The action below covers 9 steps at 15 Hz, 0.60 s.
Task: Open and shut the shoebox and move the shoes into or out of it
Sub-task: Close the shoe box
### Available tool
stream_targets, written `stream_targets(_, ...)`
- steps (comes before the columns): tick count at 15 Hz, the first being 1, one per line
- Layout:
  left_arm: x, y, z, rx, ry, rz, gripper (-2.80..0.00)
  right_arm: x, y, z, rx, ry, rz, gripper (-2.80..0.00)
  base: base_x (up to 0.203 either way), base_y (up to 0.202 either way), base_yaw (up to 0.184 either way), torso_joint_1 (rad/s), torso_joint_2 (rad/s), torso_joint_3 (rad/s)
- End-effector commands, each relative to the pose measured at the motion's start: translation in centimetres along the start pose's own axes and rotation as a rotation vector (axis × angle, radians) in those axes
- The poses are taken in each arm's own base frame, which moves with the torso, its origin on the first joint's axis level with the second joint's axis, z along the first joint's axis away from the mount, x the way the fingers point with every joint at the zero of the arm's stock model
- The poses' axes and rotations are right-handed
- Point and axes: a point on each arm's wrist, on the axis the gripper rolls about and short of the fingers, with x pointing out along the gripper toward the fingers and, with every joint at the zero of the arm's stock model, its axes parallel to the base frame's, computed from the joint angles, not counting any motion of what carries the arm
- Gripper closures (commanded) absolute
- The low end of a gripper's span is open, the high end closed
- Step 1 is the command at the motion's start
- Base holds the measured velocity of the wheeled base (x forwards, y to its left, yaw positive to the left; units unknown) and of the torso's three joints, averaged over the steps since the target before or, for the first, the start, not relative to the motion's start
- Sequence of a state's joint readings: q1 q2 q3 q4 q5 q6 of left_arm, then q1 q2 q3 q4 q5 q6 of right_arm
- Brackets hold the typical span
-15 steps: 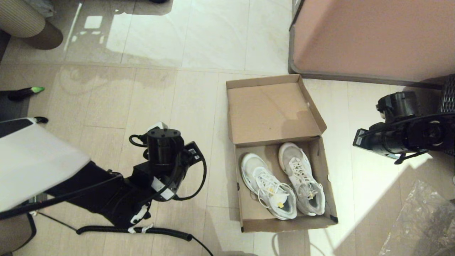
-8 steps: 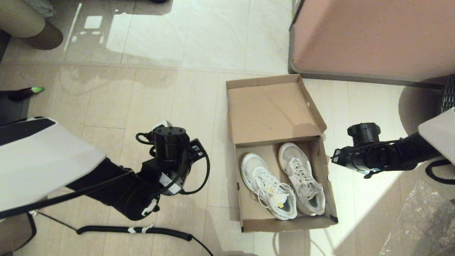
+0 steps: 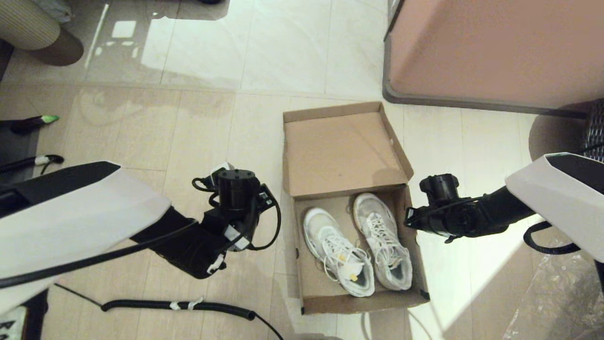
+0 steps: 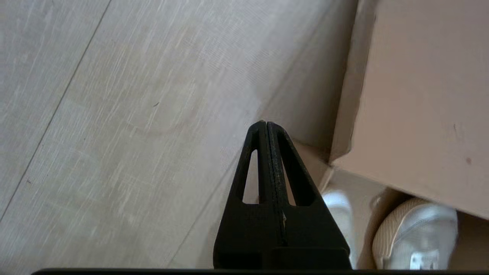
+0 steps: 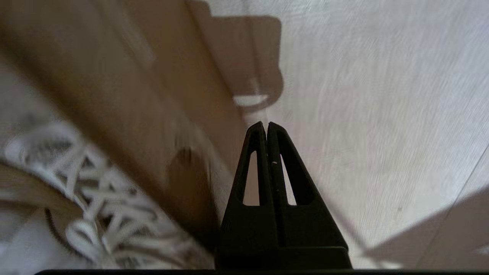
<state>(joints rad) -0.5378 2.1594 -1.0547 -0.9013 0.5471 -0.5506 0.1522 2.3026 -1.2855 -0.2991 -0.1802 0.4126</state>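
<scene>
The brown cardboard shoebox (image 3: pixel 363 302) stands open on the floor, its lid (image 3: pixel 342 151) flipped back flat. Both white sneakers lie inside side by side, the left shoe (image 3: pixel 337 257) and the right shoe (image 3: pixel 384 250). My left gripper (image 4: pixel 266 124) is shut and empty, hanging over the floor just outside the box's left wall near the lid hinge (image 4: pixel 336 152); its wrist (image 3: pixel 234 189) shows in the head view. My right gripper (image 5: pixel 266 124) is shut and empty, right beside the box's right wall (image 5: pixel 183 114), with white laces (image 5: pixel 95 191) seen past that wall; its wrist (image 3: pixel 441 208) is level with the shoes' toes.
A large pinkish-brown cabinet (image 3: pixel 490 47) with a grey edge stands behind the box at the right. A coiled black cable (image 3: pixel 179 306) lies on the floor at the near left. Crumpled clear plastic (image 3: pixel 561 293) covers the near right corner. A beige ribbed object (image 3: pixel 33 28) sits far left.
My right arm swung down and left to the box's right wall. The box with the shoes has shifted left. My left arm moved a little right toward the box.
</scene>
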Motion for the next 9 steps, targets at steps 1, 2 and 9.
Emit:
stream_targets(1, 1.2, 0.6, -0.9, 0.004, 0.001, 0.032, 0.00, -1.8, 2.1, -1.7, -0.045, 0.031, 0.038, 0.00, 0.000, 0.000, 0.000, 0.000, 0.00, 0.000)
stream_targets(2, 1.4, 0.9, -0.8, 0.002, -0.003, 0.041, 0.00, -2.7, 2.7, -2.5, -0.063, 0.046, 0.051, 0.00, 0.000, 0.000, 0.000, 0.000, 0.00, 0.000)
stream_targets(9, 3.0, 2.6, -2.8, 0.032, 0.036, 0.095, 0.00, -6.9, 1.9, -5.2, -0.106, 0.117, 0.045, 0.00, 0.000, 0.000, 0.000, 0.000, 0.00, 0.000)
